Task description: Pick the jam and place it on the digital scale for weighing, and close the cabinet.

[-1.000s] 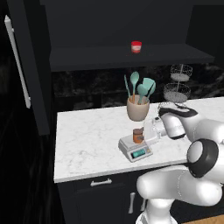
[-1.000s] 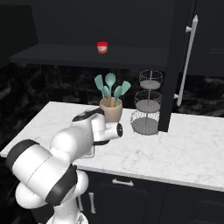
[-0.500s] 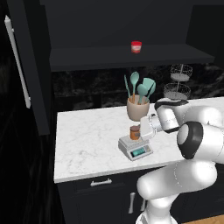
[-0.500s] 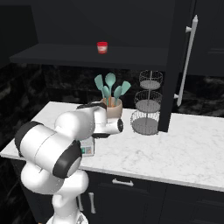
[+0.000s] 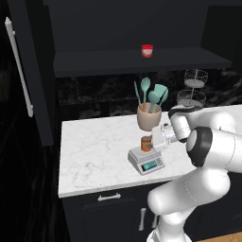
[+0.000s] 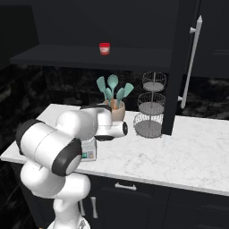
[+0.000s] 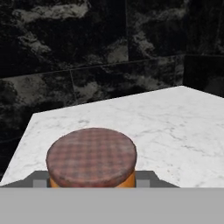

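Observation:
The jam [image 5: 146, 142], a small orange jar with a brown checked lid, stands upright on the top plate of the light-grey digital scale [image 5: 147, 163] on the marble counter. My gripper [image 5: 156, 140] reaches in from the jar's right at jar height and is shut on it. In the hand view the jam's lid [image 7: 92, 156] lies close below the camera, with the marble counter showing beyond it. The dark cabinet stands open: its left door [image 5: 29, 71] and right door [image 6: 185, 62] both swing outward.
A beige utensil crock [image 5: 149, 118] with teal tools stands just behind the scale. A tiered wire basket [image 6: 150, 109] sits to its right. A red-lidded jar [image 5: 147, 50] rests on the cabinet shelf [image 5: 132, 61]. Bare marble lies left of the scale.
The arm's elbow and forearm have swung and folded closer in. The hand and the jam have stayed at the scale.

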Robot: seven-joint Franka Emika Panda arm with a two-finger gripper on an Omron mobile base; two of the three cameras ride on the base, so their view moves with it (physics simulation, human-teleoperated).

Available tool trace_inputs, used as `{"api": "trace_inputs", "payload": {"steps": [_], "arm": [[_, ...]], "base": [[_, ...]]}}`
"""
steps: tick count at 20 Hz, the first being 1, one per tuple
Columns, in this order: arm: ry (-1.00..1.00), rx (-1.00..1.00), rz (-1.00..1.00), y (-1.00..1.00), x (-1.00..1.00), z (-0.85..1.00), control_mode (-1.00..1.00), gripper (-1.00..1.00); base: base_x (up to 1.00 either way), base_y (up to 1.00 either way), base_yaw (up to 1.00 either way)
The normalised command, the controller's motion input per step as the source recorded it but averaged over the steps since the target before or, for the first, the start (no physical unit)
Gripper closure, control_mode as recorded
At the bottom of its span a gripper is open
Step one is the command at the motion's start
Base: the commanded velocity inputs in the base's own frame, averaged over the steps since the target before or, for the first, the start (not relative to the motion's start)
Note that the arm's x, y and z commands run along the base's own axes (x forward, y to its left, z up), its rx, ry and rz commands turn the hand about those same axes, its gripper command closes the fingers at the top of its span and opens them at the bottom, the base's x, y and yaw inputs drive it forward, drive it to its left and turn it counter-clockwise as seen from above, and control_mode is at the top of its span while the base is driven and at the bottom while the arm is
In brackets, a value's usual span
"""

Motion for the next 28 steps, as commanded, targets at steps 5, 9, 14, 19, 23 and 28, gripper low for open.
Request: {"api": "trace_inputs", "payload": {"steps": [5,9,14,19,23,28], "arm": [[0.00,0.00,0.00,0.02,-0.21,-0.09,-1.00,-1.00],[0.00,0.00,0.00,0.00,-0.19,0.00,-1.00,-1.00],[0.00,0.00,0.00,0.00,-0.19,0.00,-1.00,-1.00],[-0.02,0.00,0.00,-0.10,0.00,0.00,-1.00,-1.00],[-0.12,0.01,0.00,-0.52,-0.01,0.00,-1.00,-1.00],[-0.12,0.01,-0.01,-0.47,-0.11,0.00,-1.00,-1.00]], "base": [[0.00,0.00,0.00],[0.00,0.00,0.00],[0.00,0.00,0.00],[0.00,0.00,0.00],[0.00,0.00,0.00],[0.00,0.00,0.00]]}}
